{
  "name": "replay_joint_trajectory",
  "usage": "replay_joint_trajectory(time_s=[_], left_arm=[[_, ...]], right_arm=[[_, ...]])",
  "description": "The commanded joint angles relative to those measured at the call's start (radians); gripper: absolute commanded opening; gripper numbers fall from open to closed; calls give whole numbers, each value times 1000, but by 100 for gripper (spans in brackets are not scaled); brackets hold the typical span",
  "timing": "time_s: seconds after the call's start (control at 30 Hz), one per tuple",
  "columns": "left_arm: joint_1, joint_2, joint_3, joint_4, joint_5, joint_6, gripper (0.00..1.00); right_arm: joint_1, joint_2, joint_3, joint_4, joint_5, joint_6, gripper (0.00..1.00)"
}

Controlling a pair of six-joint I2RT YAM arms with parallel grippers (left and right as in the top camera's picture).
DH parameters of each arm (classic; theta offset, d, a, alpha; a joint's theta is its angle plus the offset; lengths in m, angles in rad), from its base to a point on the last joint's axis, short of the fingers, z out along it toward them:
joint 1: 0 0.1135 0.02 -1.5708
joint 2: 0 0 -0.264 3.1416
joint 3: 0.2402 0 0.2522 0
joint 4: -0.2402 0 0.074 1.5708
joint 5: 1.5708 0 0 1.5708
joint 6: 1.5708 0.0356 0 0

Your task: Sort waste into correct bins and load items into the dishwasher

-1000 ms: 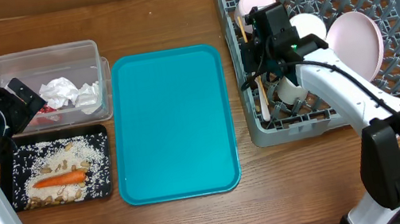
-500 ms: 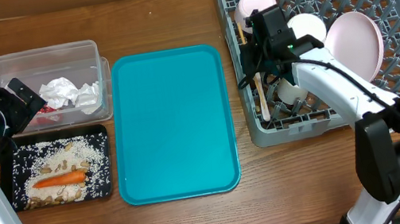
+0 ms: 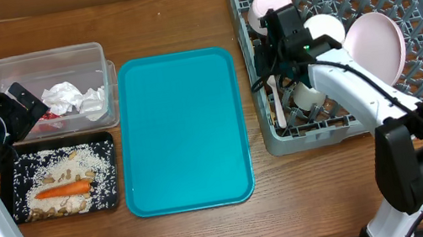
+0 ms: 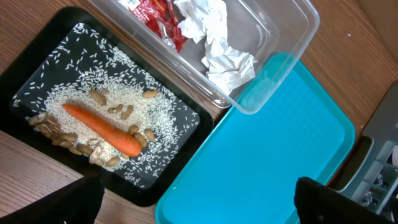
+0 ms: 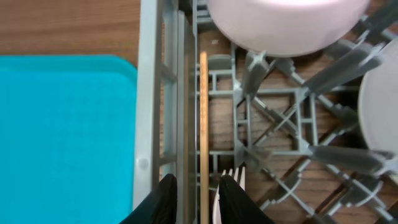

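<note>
Right fingers (image 5: 166,199) just eased slightly open at rack's (image 5: 149,124) 9 o'clock wall, apparently releasing stick beside fork; left fingers (image 4: 62,202) wide open, empty; loading looks nearly complete.

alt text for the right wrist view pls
The right gripper sits over the grey dish rack, fingers slightly apart either side of a wooden stick along the rack's wall, white fork tines beside it. A white bowl is above, a teal tray to the left.

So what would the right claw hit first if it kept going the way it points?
Probably the wooden stick, lying dead ahead of the right claw along the wall of the grey rack; depth is unclear.
</note>
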Motion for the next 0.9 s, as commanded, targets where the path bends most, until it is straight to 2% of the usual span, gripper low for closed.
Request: replay_joint_trajectory(time_s=[0.0, 0.07, 0.13, 0.17, 0.2, 0.23, 0.37, 0.87], left_arm=[[-1, -17, 20, 1, 8, 8, 100], [-1, -17, 20, 1, 8, 8, 100], [-1, -17, 20, 1, 8, 8, 100], [-1, -17, 20, 1, 8, 8, 100], [-1, -17, 20, 1, 8, 8, 100], [-1, -17, 20, 1, 8, 8, 100], [-1, -17, 19, 1, 8, 8, 100], [-1, -17, 19, 1, 8, 8, 100]], right_arm=[[-8, -85, 89, -31, 17, -5, 26], [-8, -133, 110, -64, 16, -5, 28], [-8, -188, 113, -83, 17, -5, 39], [-8, -217, 113, -91, 17, -5, 49], [-8, -242, 113, -96, 17, -5, 70], [-8, -269, 113, -97, 17, -5, 100], [-8, -323, 113, -98, 17, -5, 100], [-8, -322, 112, -98, 17, -5, 100]])
